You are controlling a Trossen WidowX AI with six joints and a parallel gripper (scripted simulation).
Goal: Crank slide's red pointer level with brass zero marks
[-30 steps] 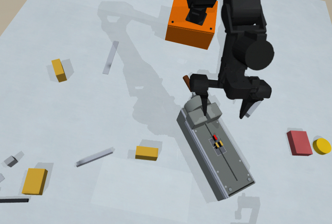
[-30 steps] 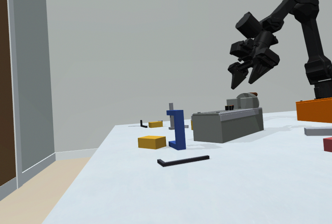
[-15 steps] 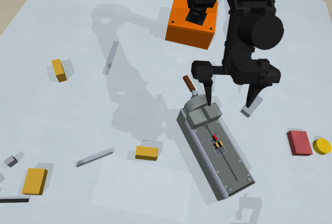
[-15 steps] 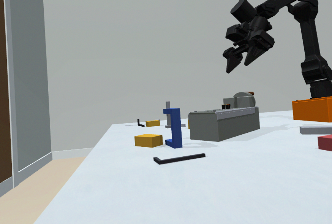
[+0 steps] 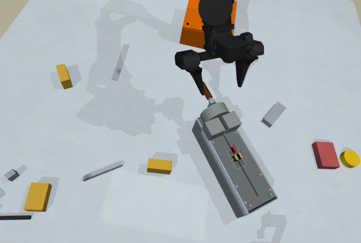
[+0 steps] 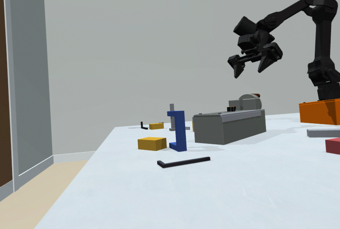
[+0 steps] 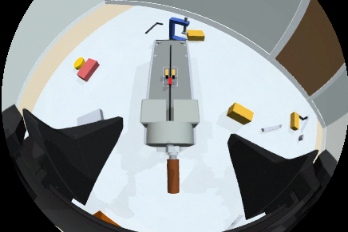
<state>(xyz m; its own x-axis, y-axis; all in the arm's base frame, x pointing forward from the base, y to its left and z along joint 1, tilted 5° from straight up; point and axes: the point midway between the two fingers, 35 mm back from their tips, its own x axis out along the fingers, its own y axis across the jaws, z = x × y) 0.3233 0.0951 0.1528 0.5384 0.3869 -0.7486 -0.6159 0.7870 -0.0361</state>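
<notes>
The grey machine [image 5: 248, 173] [image 6: 208, 128] [image 7: 160, 86] has a slotted top. Its crank's brown handle [image 5: 207, 91] [image 6: 256, 95] [image 7: 172, 175] sticks out from the round housing at the end towards the robot base. The red pointer [image 5: 233, 148] [image 7: 170, 80] stands in the slot, a little on the crank side of the two brass zero marks [image 5: 238, 156] [image 7: 170, 72], not level with them. My gripper [image 5: 221, 90] [image 6: 247, 74] [image 7: 177, 132] is open and empty, high above the crank end. In the wrist view the handle shows midway between the fingers, below the tips.
A blue clamp [image 6: 180, 130] [image 7: 172, 29] stands beyond the machine's far end. Yellow blocks [image 5: 159, 166] [image 7: 239, 113] and a grey block [image 5: 273, 114] lie to its sides. A red block [image 5: 326, 155] [image 7: 88, 69] lies by a yellow disc [image 5: 350, 158]. The orange base [image 5: 192, 36] is behind the handle.
</notes>
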